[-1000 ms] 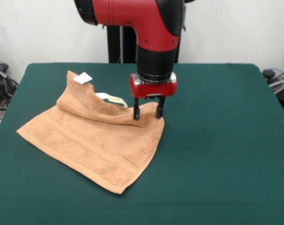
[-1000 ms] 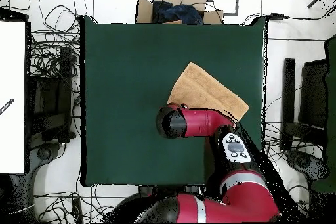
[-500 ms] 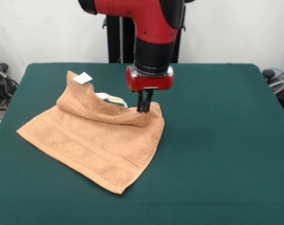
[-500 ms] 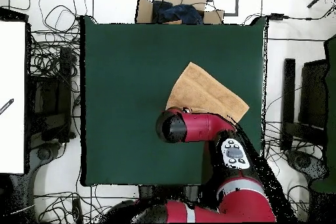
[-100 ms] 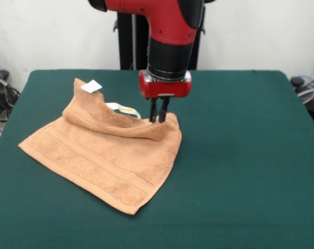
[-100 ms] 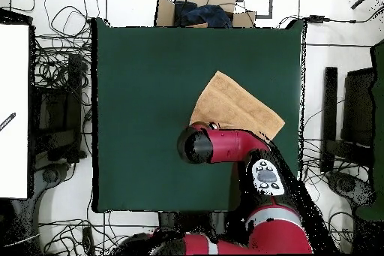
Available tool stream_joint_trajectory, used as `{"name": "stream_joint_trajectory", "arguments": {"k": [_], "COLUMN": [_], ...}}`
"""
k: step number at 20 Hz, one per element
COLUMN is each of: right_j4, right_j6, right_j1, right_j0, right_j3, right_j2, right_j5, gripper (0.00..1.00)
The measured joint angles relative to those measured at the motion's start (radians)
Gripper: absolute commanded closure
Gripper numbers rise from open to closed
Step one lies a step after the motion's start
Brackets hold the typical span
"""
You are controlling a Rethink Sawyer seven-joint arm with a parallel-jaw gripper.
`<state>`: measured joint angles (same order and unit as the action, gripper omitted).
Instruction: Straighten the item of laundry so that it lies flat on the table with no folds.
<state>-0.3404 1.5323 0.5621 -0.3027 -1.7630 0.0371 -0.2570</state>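
Note:
The item of laundry (image 5: 107, 150) is an orange-tan towel lying left of centre on the green table (image 5: 240, 155). Its far part is folded over into a raised ridge, with a white tag (image 5: 91, 86) at the far left tip and a pale loop (image 5: 124, 109) behind the ridge. My gripper (image 5: 157, 120) points straight down at the right end of that ridge, its fingers partly open with a small gap between them, holding nothing. In the overhead view the towel (image 6: 238, 104) shows right of the table's (image 6: 142, 80) centre, and the red arm (image 6: 225, 144) hides its near edge and the gripper.
A cardboard box holding dark cloth (image 6: 202, 11) sits beyond the table's top edge in the overhead view. Cables and dark equipment (image 6: 60, 88) line both sides, with a white panel (image 6: 13, 110) at the left. A black post (image 5: 126, 46) stands behind the table.
The open fingers that straddled the towel's ridge a second ago have narrowed but are still partly open. The gripper has shifted slightly left and up, and the towel has kept its shape.

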Motion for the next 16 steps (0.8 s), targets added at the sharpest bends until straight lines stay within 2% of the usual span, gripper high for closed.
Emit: {"name": "stream_joint_trajectory", "arguments": {"k": [16], "right_j4": [0.038], "right_j6": [0.001], "right_j1": [-0.001], "right_j0": [0.078], "right_j3": [-0.077], "right_j2": [-0.081], "right_j5": [0.075], "gripper": [0.00]}}
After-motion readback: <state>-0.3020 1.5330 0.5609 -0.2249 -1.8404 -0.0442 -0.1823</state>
